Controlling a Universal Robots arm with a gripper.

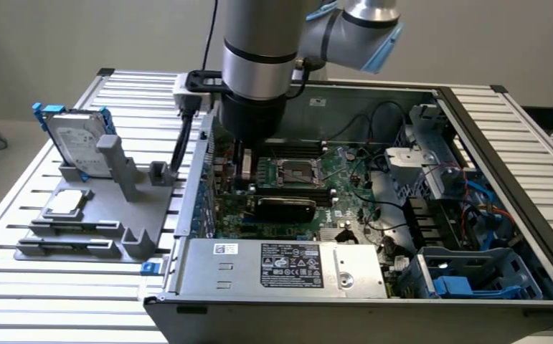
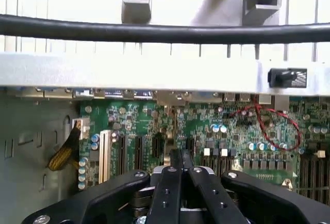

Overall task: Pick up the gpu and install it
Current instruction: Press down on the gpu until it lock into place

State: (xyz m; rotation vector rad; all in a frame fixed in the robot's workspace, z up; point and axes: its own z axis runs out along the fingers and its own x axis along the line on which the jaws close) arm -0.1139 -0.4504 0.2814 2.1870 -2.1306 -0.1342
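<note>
The worktop [image 1: 27, 287] is a slatted, silvery metal surface. On it, filling the middle and the 3 o'clock side in the exterior view, sits an open computer case [image 1: 353, 287]. At about 9 o'clock stands a grey holder [image 1: 95, 229], just beside the case, carrying a silver hard drive [image 1: 75, 140] upright in a blue frame.

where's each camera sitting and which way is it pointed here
Exterior view: off the arm, raised, looking down at the open computer case on a slatted table; the arm's grey column drops into the case above the motherboard, with the gpu seated just below it.
Wrist view: on the wrist, above the case, facing the motherboard and the case wall; the gripper shows, its fingers together, with a black cable across.
Shared: the motherboard and the case.
</note>
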